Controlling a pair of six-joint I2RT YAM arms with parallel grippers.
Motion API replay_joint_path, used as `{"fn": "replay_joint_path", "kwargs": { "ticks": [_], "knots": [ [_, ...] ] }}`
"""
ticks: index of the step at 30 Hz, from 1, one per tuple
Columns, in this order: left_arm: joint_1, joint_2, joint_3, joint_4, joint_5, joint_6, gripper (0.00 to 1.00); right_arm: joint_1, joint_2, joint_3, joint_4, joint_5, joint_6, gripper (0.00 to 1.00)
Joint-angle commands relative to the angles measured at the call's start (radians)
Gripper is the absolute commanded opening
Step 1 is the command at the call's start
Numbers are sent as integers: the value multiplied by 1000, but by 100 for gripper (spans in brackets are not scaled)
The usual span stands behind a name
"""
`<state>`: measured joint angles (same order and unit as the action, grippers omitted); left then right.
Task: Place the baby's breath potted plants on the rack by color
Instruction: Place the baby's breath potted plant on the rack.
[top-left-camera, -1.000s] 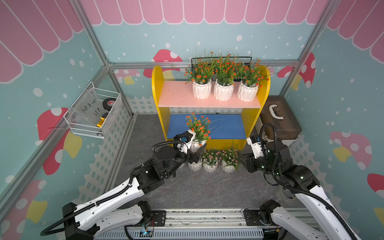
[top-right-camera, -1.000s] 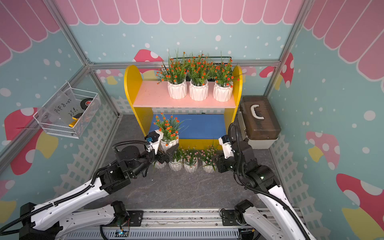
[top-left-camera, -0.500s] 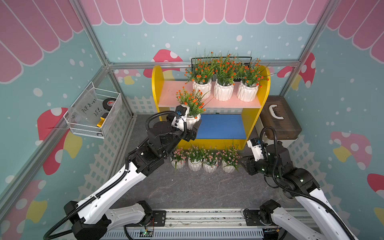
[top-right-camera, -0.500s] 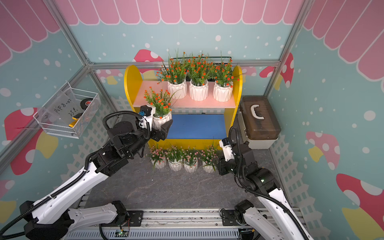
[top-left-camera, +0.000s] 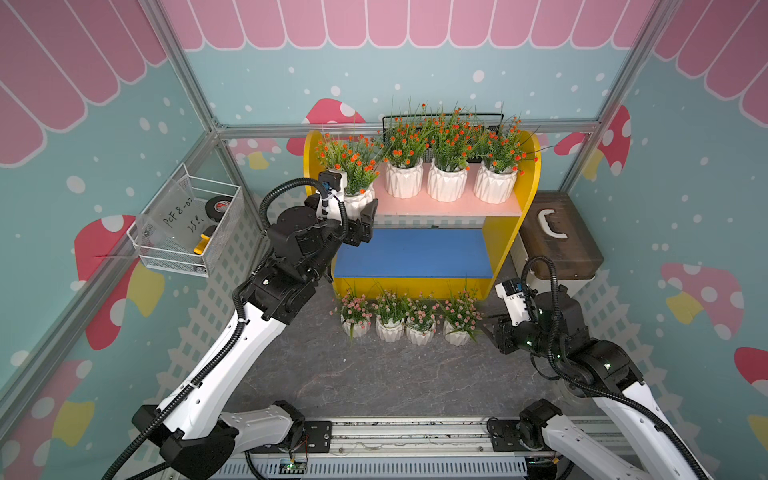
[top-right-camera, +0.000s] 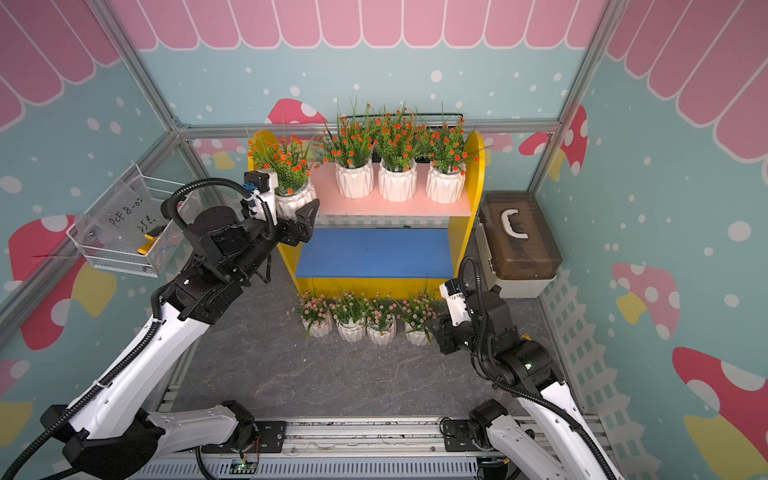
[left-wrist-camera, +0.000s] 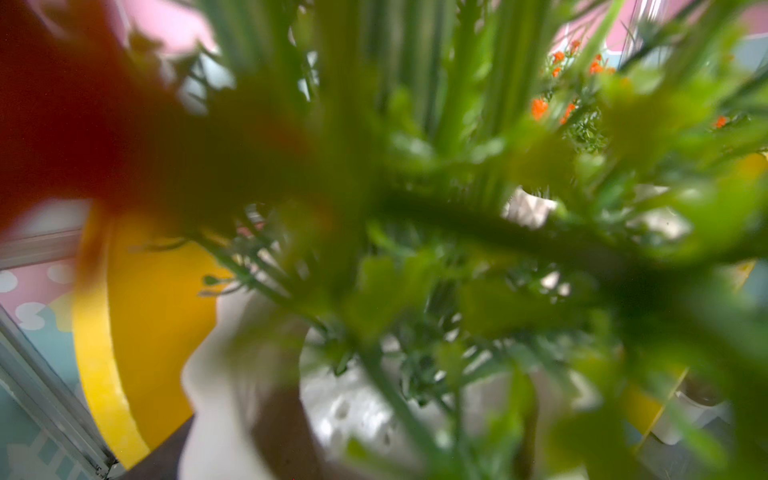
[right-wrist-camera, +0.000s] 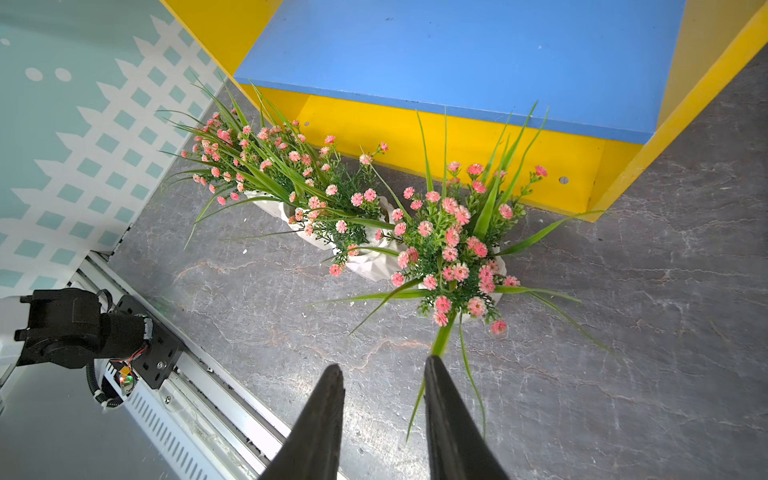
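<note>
My left gripper (top-left-camera: 356, 210) is shut on the white pot of an orange-flowered baby's breath plant (top-left-camera: 353, 166), holding it at the left end of the rack's pink shelf (top-left-camera: 440, 207). Whether the pot rests on the shelf I cannot tell. Its blurred foliage fills the left wrist view above the white pot (left-wrist-camera: 353, 407). Three orange-flowered plants (top-left-camera: 446, 183) stand in a row on that shelf. The blue shelf (top-left-camera: 411, 253) is bare. Several pink-flowered plants (top-left-camera: 390, 322) line the floor before the rack (top-left-camera: 500, 241). My right gripper (right-wrist-camera: 382, 365) is open, just short of the nearest pink plant (right-wrist-camera: 453, 249).
A white wire basket (top-left-camera: 187, 232) with a tape roll hangs on the left wall. A brown-lidded box (top-left-camera: 557, 241) sits right of the rack, and a black wire basket (top-left-camera: 440, 120) behind it. The arms' rail (top-left-camera: 407, 434) runs along the front.
My left arm has carried the orange-flowered plant from in front of the blue shelf up to the pink shelf's left end. The right gripper has hardly moved.
</note>
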<state>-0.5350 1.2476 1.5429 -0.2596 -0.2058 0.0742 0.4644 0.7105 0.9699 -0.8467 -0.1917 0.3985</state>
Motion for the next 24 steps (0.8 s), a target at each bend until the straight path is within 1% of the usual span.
{"fn": "replay_joint_path", "kwargs": {
  "ticks": [1,8,15,24],
  "knots": [
    [21,21,86,55,30,-14,74,-4,-13,-7,-12,-3,-22,32],
    [58,121,187,48,25,-28,73,-4,-29,-6,-24,0,-23,32],
    [79,205,267,45,47,-37,73,-4,-46,-2,-40,7,-26,32],
    [100,270,292,66,42,-34,73,-4,-49,-4,-41,6,-30,33]
  ]
}}
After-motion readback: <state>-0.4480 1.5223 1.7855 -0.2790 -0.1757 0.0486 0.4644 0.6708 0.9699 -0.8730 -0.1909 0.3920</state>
